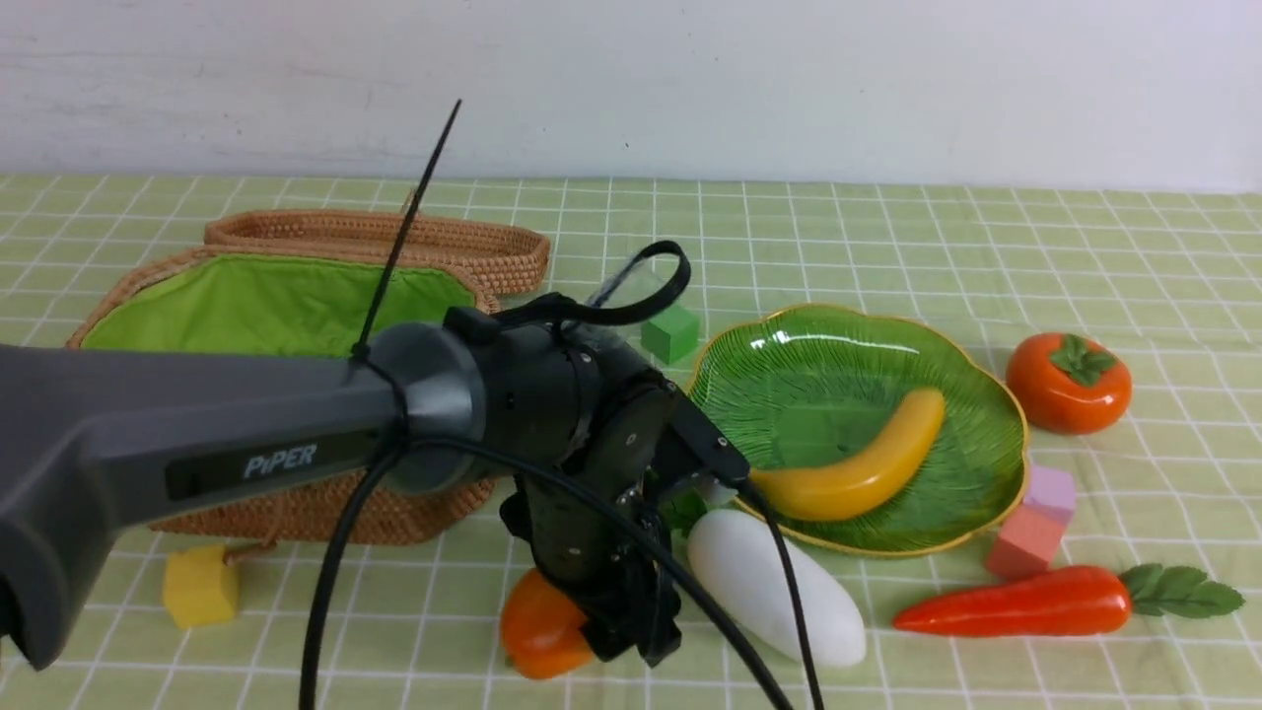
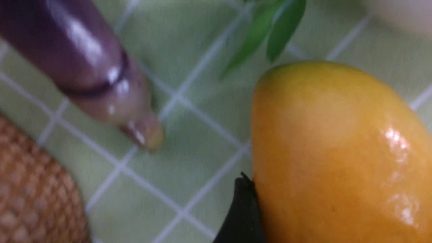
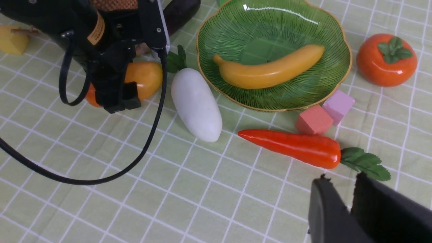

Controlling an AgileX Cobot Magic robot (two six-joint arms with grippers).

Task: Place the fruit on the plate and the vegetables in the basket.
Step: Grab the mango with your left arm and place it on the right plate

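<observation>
Nearest the robot, the right gripper [image 3: 342, 184] hovers above the green checked tablecloth [image 1: 986, 247], its jaws narrow with only a slim gap and nothing between them, well away from the carrot [image 1: 1016, 603], which lies flat on the cloth in front of the plate. On the left side, the left gripper [image 1: 636, 641] reaches down over the mango [image 1: 537, 626], which rests on the cloth. Its jaws stand wide astride the fruit, and one finger [image 2: 241, 216] sits against the mango's side. The other finger is hidden, so I cannot tell whether the fruit is truly clamped. Just beside the mango lies the white radish [image 1: 779, 592], its leaves pointing toward the eggplant. A yellow cube [image 1: 200, 587] sits off to the left, in front of the basket. A little farther, the eggplant [image 2: 77, 54] lies on the cloth near the basket's wicker wall, its stem end turned toward the mango; the arm hides it in the front view. Next comes the plate [image 1: 808, 375] with the banana [image 1: 868, 463] lying inside it. A reddish-pink cube [image 1: 1023, 542] and a lilac cube [image 1: 1053, 490] touch each other just beside the plate's right rim. The persimmon [image 1: 1068, 383] stands upright on the cloth to the plate's right. A green cube [image 1: 670, 333] sits behind the plate's left edge. Farthest back on the left, the basket [image 1: 315, 513] stands open, showing green lining, with its lid [image 1: 394, 242] lying right behind it.
</observation>
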